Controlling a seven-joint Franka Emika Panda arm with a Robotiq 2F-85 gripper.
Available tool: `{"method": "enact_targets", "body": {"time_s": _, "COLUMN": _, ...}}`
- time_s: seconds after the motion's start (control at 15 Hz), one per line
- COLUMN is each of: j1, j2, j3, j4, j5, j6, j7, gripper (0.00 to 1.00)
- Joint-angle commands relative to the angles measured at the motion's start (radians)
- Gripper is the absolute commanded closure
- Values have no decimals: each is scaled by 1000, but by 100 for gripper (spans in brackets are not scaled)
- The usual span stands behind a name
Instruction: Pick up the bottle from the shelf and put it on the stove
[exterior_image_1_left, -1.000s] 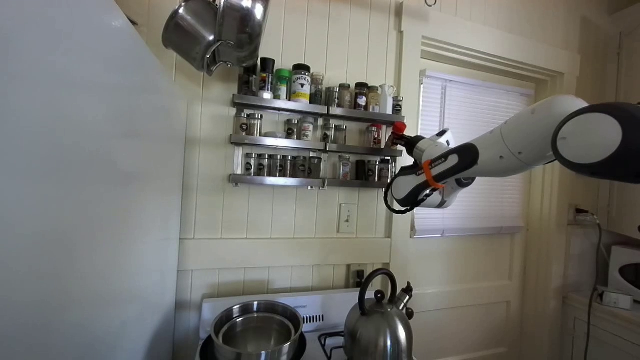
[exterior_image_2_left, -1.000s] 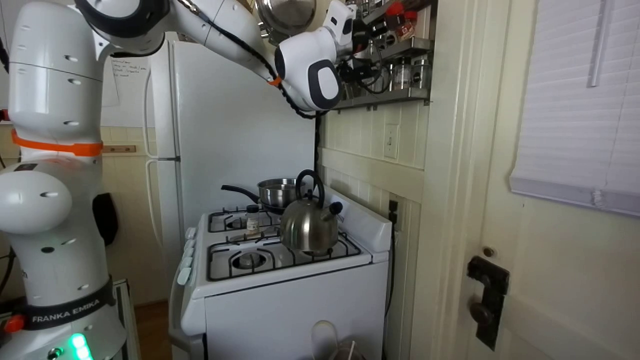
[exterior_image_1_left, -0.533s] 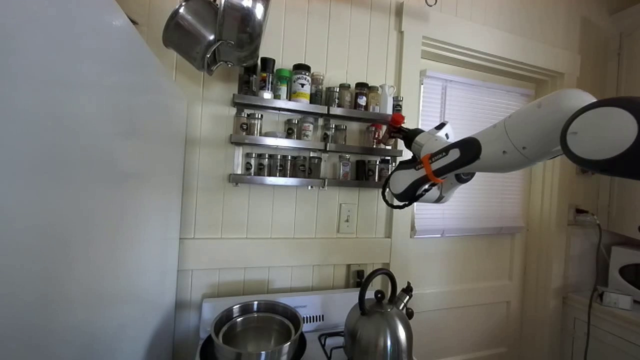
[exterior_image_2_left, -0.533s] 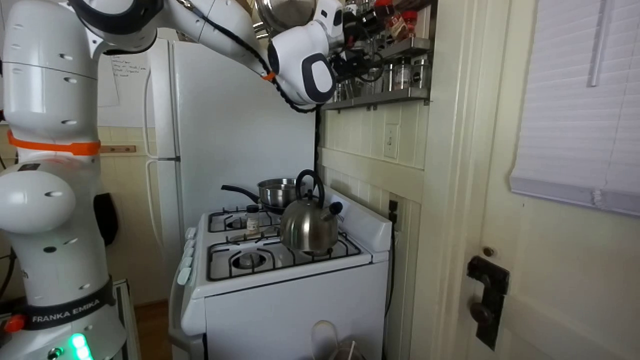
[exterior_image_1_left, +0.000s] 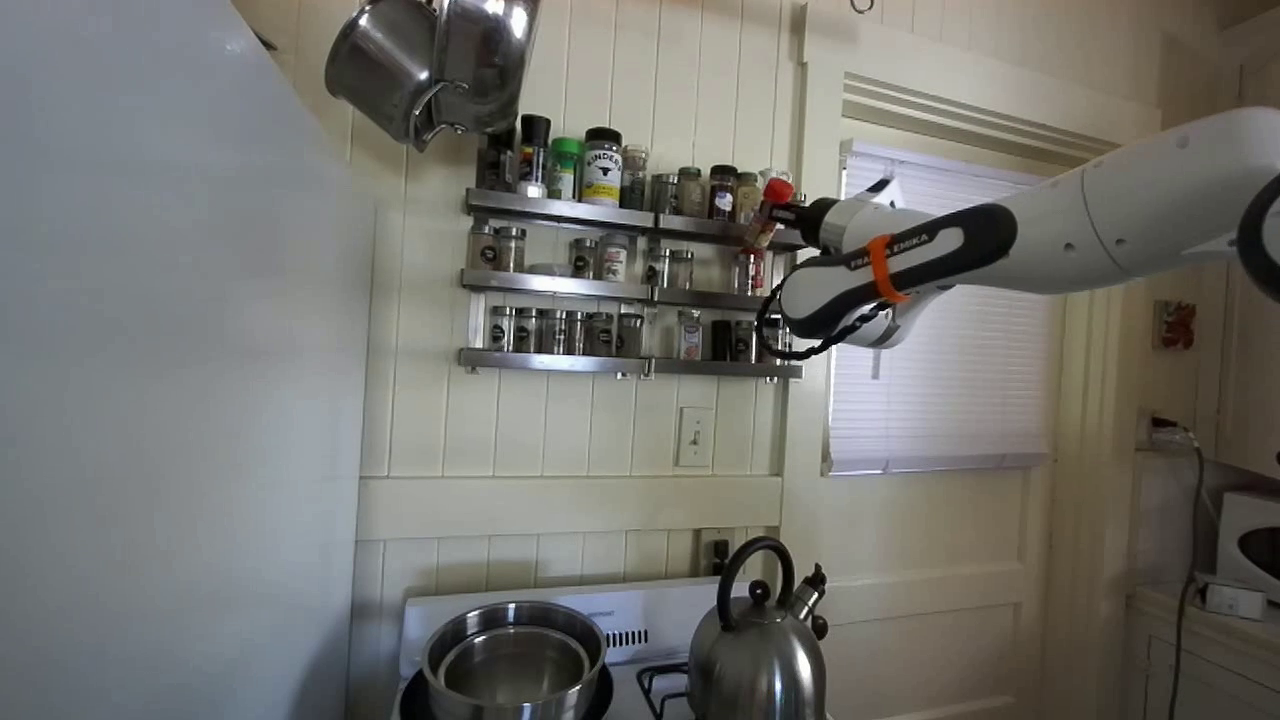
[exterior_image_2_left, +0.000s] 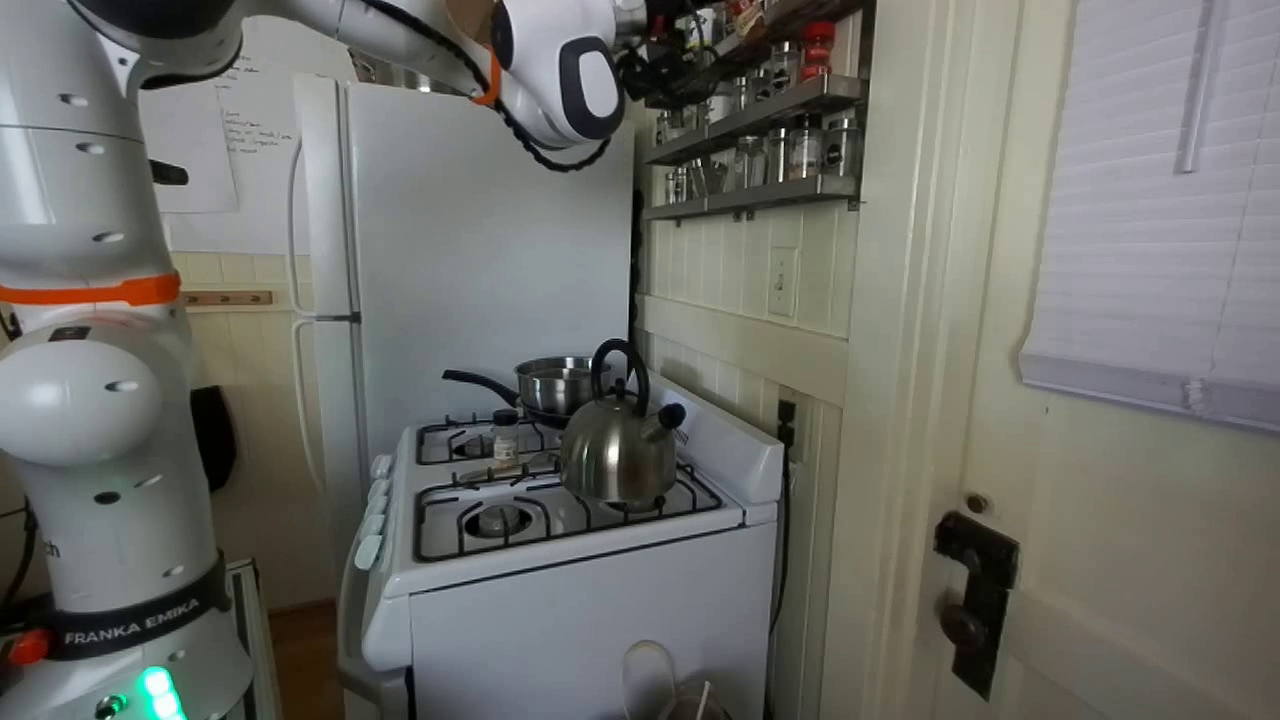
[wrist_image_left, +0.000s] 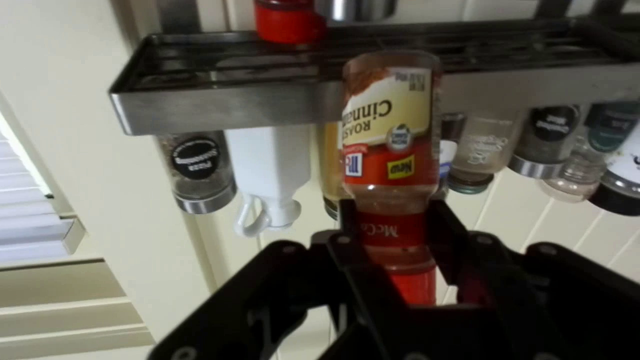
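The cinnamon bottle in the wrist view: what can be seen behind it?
Behind the cinnamon bottle, the shelf shows on both sides, plus parts of a tan jar and a white-labelled jar. Whatever stands directly behind is covered.

PASS: open air is spreading above stove (exterior_image_2_left: 595, 610) at front burner (exterior_image_2_left: 500, 521) beside kettle (exterior_image_2_left: 620, 455) | BLOCK: kettle is standing over rear burner (exterior_image_2_left: 637, 508); spice jar (exterior_image_2_left: 505, 442) and nested pans (exterior_image_2_left: 555, 388) are standing farther across | HIGH: shelf (wrist_image_left: 215, 107) is barring the way behind cinnamon bottle (wrist_image_left: 390, 130)
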Motion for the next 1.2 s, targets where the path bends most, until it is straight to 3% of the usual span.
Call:
{"method": "enact_targets", "body": {"time_s": 0.0, "j1": 51, "j2": -89, "j3": 29, "j4": -25, "j5": -10, "j6": -126, "j7": 140, "gripper": 87}}
{"method": "enact_targets", "body": {"time_s": 0.2, "j1": 116, "j2": -108, "j3": 50, "j4": -20, "j5": -26, "j6": -156, "j7": 262, "gripper": 87}}
{"method": "enact_targets", "body": {"time_s": 0.73, "j1": 322, "j2": -114, "j3": 49, "j4": -137, "j5": -118, "j6": -93, "j7": 650, "gripper": 87}}
{"method": "enact_targets", "body": {"time_s": 1.13, "j1": 452, "j2": -163, "j3": -13, "j4": -269, "j5": -289, "j6": -113, "j7": 1040, "gripper": 87}}
